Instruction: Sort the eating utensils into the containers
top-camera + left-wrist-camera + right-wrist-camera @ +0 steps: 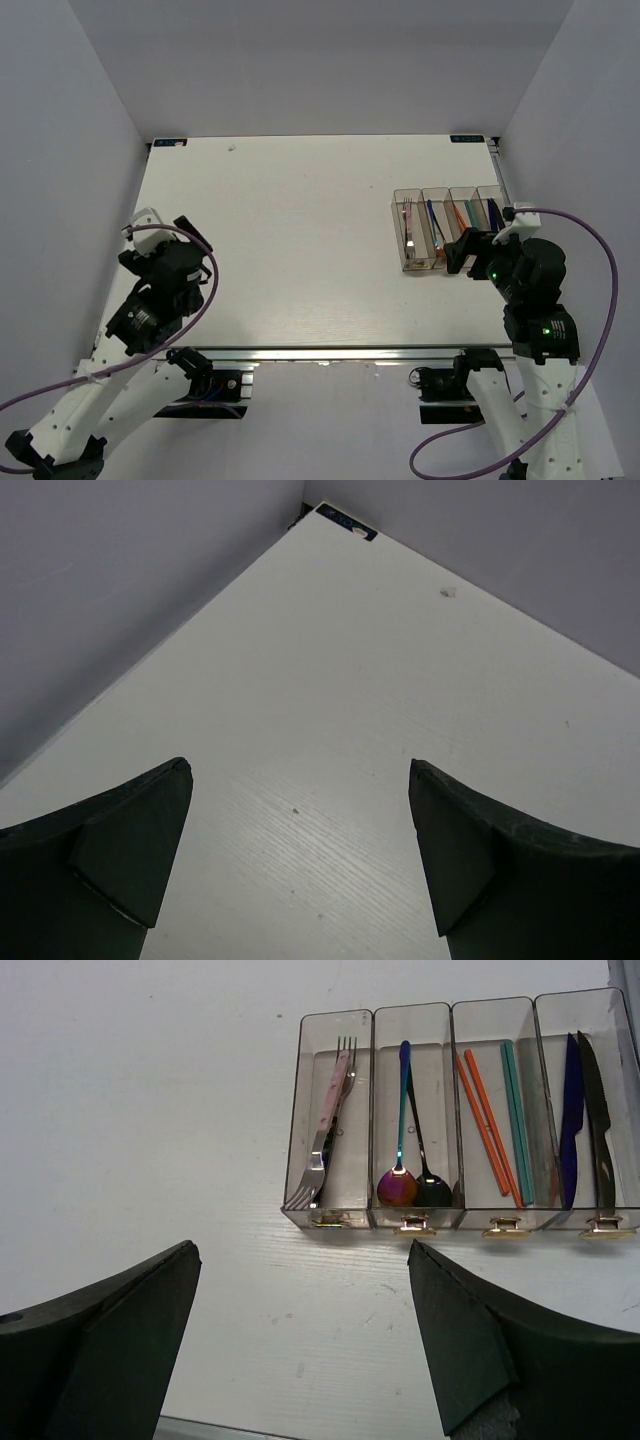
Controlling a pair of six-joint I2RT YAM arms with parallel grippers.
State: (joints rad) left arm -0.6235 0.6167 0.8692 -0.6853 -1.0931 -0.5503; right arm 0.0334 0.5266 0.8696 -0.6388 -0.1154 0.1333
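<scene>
The white surface (290, 250) fills most of the top view, with walls on three sides. The left arm (150, 300) bends over its near left part and the right arm (530, 290) over its near right part. The containers (372, 1110), four clear brownish bins joined in a row, sit by the surface's right edge, just beyond the right arm's wrist. The left fingers (120, 850) are spread wide over bare surface with nothing between them. The right fingers (470, 1340) are also spread wide and hold nothing, on the near side of the row. All the eating utensils lie inside the bins. Seen from the right wrist, the leftmost bin holds the forks (330, 1120). The next holds a blue-handled spoon (402, 1110) and a black spoon (432, 1188). The third holds orange-red chopsticks (485, 1125) and teal chopsticks (517, 1120). The last holds a blue knife (571, 1110) beside a dark knife (598, 1120).
</scene>
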